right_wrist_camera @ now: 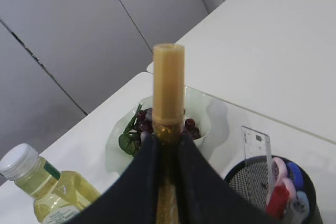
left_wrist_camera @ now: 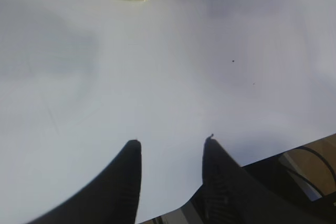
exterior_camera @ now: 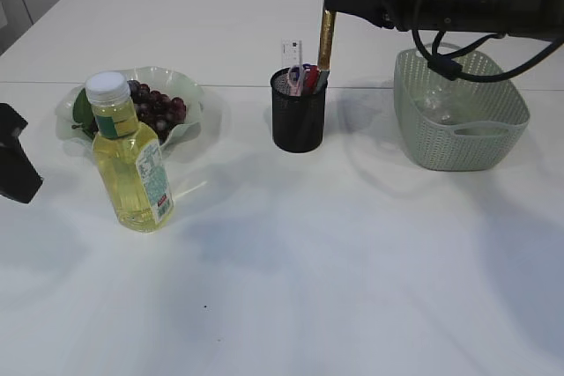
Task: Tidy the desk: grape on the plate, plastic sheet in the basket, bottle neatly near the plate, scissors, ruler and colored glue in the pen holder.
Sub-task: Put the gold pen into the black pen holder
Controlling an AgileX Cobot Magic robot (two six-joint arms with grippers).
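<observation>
The right pincer (right_wrist_camera: 167, 145) grips a gold glue stick (exterior_camera: 329, 15) upright above the black mesh pen holder (exterior_camera: 299, 116); its lower end is hidden behind the holder's contents. Scissors (exterior_camera: 298, 77) and a clear ruler (exterior_camera: 292, 51) poke out of the holder. The bottle (exterior_camera: 130, 156) stands beside the plate (exterior_camera: 189, 90) of grapes (exterior_camera: 157, 105), its label too small to read. A basket (exterior_camera: 458, 116) sits at right. The left pincer (left_wrist_camera: 170, 148) hangs open over bare tabletop (exterior_camera: 352, 261).

Exterior slants down on desk (exterior_camera: 291, 288); wrist views close.
</observation>
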